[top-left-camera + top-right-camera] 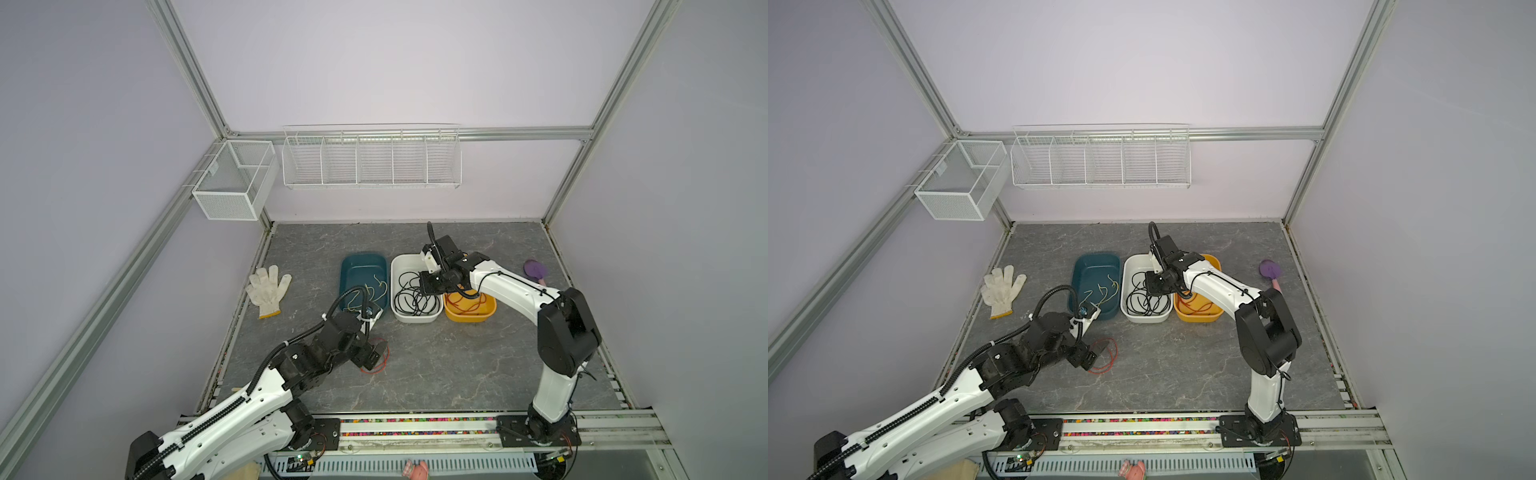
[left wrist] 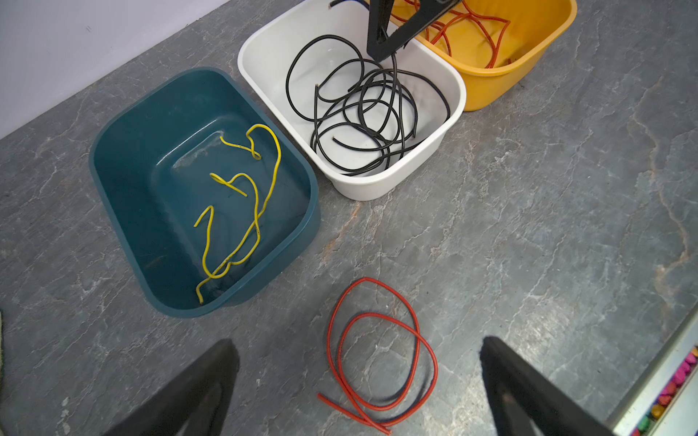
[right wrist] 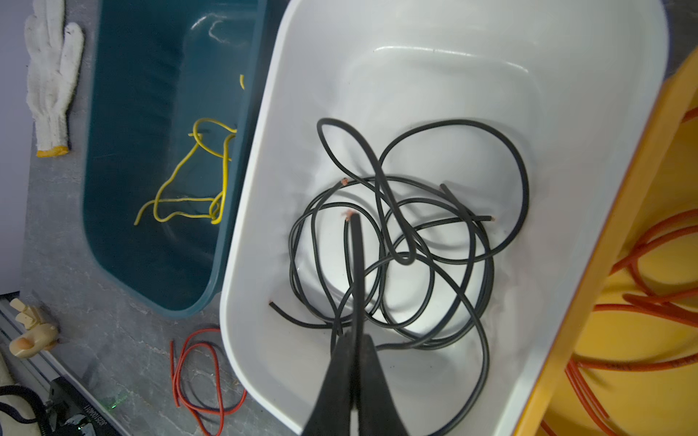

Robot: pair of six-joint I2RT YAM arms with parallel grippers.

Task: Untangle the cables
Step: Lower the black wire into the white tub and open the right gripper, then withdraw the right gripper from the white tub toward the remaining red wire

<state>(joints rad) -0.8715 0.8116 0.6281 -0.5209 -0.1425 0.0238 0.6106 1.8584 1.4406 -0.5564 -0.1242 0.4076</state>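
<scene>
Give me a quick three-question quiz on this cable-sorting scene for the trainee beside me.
1. True or false: the loose thin red cable lies inside the teal plastic tub.
2. What does the right end effector pinch? A) a thin yellow cable B) a thin black cable C) the white cotton glove
3. Fill in: the left end effector hovers ____ above the red cable.
Key: 1 false, it lies on the grey stone-pattern tabletop; 2 B; 3 open.
</scene>
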